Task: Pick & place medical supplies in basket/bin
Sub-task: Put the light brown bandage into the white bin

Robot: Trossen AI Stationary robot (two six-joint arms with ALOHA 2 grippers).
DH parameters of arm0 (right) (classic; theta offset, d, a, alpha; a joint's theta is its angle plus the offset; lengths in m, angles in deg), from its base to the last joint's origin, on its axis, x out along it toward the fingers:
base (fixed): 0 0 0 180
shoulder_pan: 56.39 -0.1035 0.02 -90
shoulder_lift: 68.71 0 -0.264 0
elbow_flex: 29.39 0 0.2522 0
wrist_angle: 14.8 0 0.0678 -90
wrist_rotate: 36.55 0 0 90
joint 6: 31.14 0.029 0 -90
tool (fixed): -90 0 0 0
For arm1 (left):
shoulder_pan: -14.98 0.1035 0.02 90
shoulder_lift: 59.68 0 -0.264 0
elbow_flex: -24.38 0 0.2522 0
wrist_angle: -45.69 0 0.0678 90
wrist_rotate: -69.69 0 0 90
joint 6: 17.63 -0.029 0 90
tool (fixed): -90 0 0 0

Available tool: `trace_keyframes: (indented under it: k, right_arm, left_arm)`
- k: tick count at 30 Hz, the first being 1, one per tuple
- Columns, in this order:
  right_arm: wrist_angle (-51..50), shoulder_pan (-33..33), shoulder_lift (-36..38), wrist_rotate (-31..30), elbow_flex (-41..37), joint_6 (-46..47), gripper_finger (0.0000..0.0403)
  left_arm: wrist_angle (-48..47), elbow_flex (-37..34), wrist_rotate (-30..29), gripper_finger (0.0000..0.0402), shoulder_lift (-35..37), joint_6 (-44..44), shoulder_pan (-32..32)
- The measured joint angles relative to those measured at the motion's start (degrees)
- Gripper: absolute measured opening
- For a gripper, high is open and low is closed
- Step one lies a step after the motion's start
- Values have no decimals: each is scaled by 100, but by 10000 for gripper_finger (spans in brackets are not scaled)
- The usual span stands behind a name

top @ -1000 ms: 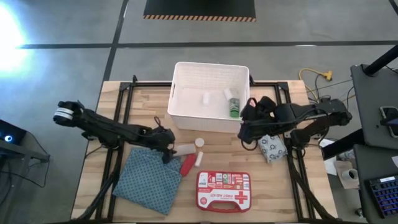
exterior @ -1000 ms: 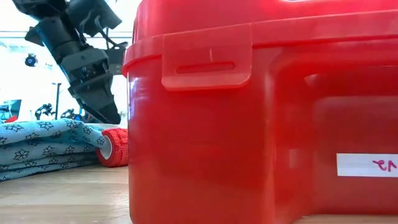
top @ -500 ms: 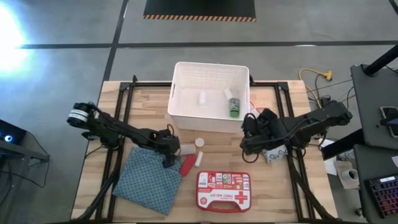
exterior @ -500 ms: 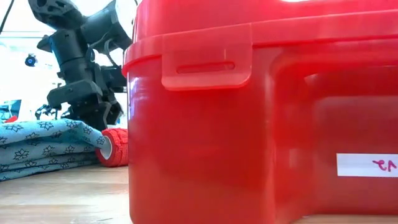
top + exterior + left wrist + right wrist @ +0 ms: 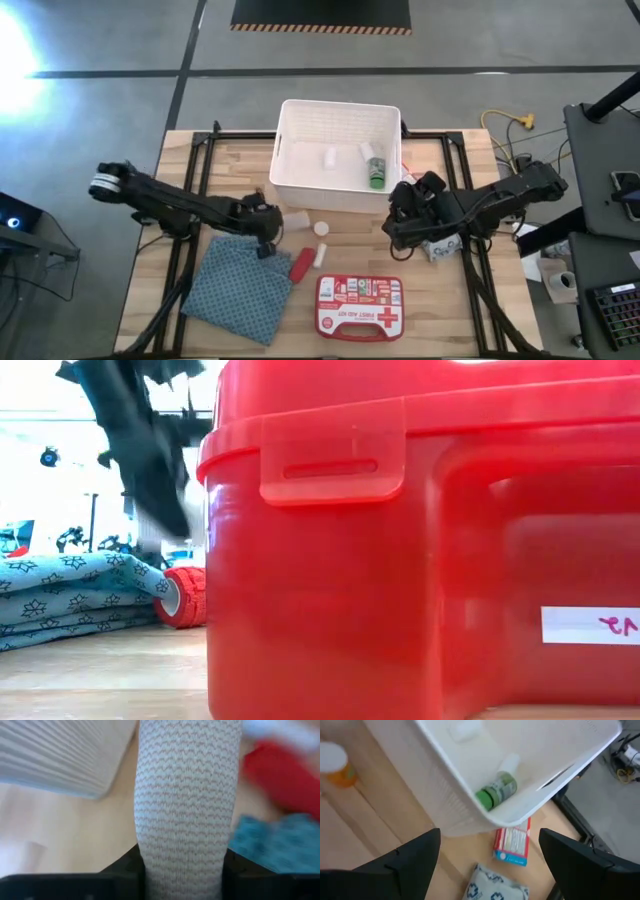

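My left gripper (image 5: pixel 270 226) is shut on a pale knit roll (image 5: pixel 185 795), just above the table between the blue-green cloth (image 5: pixel 240 285) and the white bin (image 5: pixel 340 155). In the bin lie a green-capped bottle (image 5: pixel 375 175) and two small white items (image 5: pixel 328 157). A red roll (image 5: pixel 300 263), a small white-capped bottle (image 5: pixel 320 228) and the first aid case (image 5: pixel 360 305) rest on the table. My right gripper (image 5: pixel 490 865) hangs open off the bin's near right corner, above a pale dotted pack (image 5: pixel 495 887) and a small red-blue-white box (image 5: pixel 512 845). My left gripper pinches the knit roll's sides (image 5: pixel 150 860) between its two fingers (image 5: pixel 120 872), at the end nearest the wrist. The fingers slant down and lie along the roll, which juts out beyond them (image 5: pixel 295 220) toward the bin, off the table.
The first aid case (image 5: pixel 420 540) fills the low view, with the red roll (image 5: pixel 185 597) and the folded cloth (image 5: pixel 70 595) to its left. A thin white tube (image 5: pixel 320 255) lies beside the red roll. Black frame rails run along both table sides.
My left gripper has shut on the knit roll, which lay on the table beside the red roll, then risen with it and turned; the roll is now lifted and nearer the bin. My right gripper has sunk a little toward the near edge, then kept still.
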Motion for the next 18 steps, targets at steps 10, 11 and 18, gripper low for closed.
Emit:
trace_keyframes:
  k: [10, 11, 18]
  right_arm:
    - [123, 74, 615, -821, 104, 179, 329]
    - [128, 92, 682, -836, 104, 146, 329]
    - [400, 94, 606, -233, 100, -804, 329]
  left_arm:
    - [-510, 1687, -656, 121, 1978, -446, -92]
    - [-130, 1752, -852, 121, 2022, -762, 30]
    - [1389, 1962, -272, 120, 1121, -2410, 1602]
